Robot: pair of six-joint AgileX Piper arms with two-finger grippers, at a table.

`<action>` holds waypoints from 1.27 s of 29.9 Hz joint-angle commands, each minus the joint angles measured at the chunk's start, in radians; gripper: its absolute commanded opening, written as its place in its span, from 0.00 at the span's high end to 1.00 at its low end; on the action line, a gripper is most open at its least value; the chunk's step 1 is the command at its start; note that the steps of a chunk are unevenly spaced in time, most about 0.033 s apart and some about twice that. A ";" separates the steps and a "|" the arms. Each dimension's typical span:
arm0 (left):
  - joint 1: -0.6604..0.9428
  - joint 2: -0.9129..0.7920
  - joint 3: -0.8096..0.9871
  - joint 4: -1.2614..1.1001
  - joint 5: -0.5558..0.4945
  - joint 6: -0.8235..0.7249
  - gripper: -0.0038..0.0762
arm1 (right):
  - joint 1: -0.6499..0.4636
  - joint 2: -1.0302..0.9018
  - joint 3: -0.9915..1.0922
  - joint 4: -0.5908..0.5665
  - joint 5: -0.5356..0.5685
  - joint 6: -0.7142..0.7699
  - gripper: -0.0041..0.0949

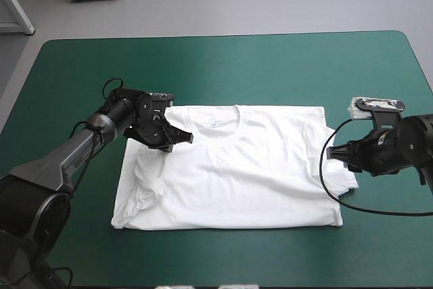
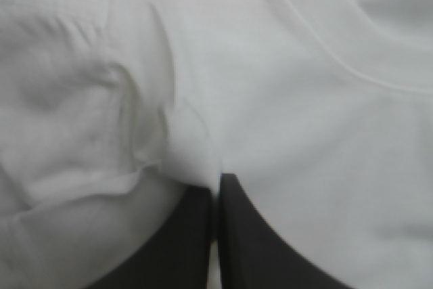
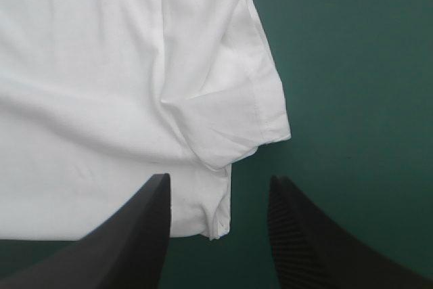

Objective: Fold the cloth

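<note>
Closest to us in the high view, the left arm (image 1: pixel 47 174) comes in from the lower left of the frame and reaches onto the T-shirt (image 1: pixel 237 181). That shirt lies spread flat on the teal-green cover (image 1: pixel 223 65) in the middle of the bench, its collar (image 1: pixel 218 121) toward the far edge. We see the left hand (image 1: pixel 184 138) resting on the shirt's upper left part, just beside the collar. In its wrist view the black fingers (image 2: pixel 257 235) are pressed together, pinching a small raised ridge of white cloth at their tips, with the crumpled left sleeve (image 2: pixel 81 140) beside them. At the right of the frame the right hand (image 1: pixel 336 154) hovers above the shirt's right edge. We find its fingers (image 3: pixel 135 235) spread apart, the hemmed right sleeve (image 3: pixel 264 120) just ahead and a strip of the shirt's edge visible below between them.
</note>
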 commanded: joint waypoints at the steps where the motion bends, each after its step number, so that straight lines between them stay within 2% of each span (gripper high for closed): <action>1: -0.005 -0.016 -0.028 -0.003 -0.014 -0.011 0.96 | -0.010 -0.021 -0.034 -0.006 0.008 -0.006 0.53; 4: -0.005 -0.009 -0.029 -0.001 -0.014 -0.009 0.93 | -0.010 -0.021 -0.034 -0.006 0.008 -0.006 0.53; 6: -0.005 -0.009 -0.030 -0.001 -0.003 -0.006 0.85 | -0.010 -0.021 -0.034 -0.006 0.008 -0.006 0.53; 9: -0.005 -0.011 -0.042 -0.005 0.021 -0.011 0.64 | -0.010 -0.021 -0.034 -0.006 0.008 -0.008 0.53; 12: -0.005 -0.011 -0.070 -0.005 0.051 0.001 0.38 | -0.010 -0.021 -0.034 -0.007 0.008 -0.008 0.53; 14: -0.005 -0.011 -0.095 -0.003 0.066 0.005 0.27 | -0.010 -0.021 -0.034 -0.010 0.006 -0.008 0.53; 15: -0.005 -0.011 -0.110 -0.001 0.076 0.005 0.26 | -0.010 -0.021 -0.034 -0.023 0.006 -0.008 0.53; 19: -0.005 -0.020 -0.150 0.039 0.139 0.007 0.28 | -0.022 -0.011 -0.034 -0.046 0.006 -0.001 0.53; 23: -0.005 -0.062 -0.150 0.158 0.227 0.012 0.29 | -0.099 0.042 -0.034 -0.021 0.005 -0.033 0.53; 26: 0.007 -0.114 -0.150 0.198 0.231 0.012 0.31 | -0.150 0.103 -0.034 -0.004 0.004 -0.098 0.52; 32: 0.078 -0.184 -0.136 0.200 0.286 0.020 0.32 | -0.162 0.199 -0.034 0.033 -0.062 -0.111 0.52; 38: 0.134 -0.271 0.043 0.196 0.235 0.015 0.32 | -0.162 0.261 0.011 0.055 -0.127 -0.117 0.52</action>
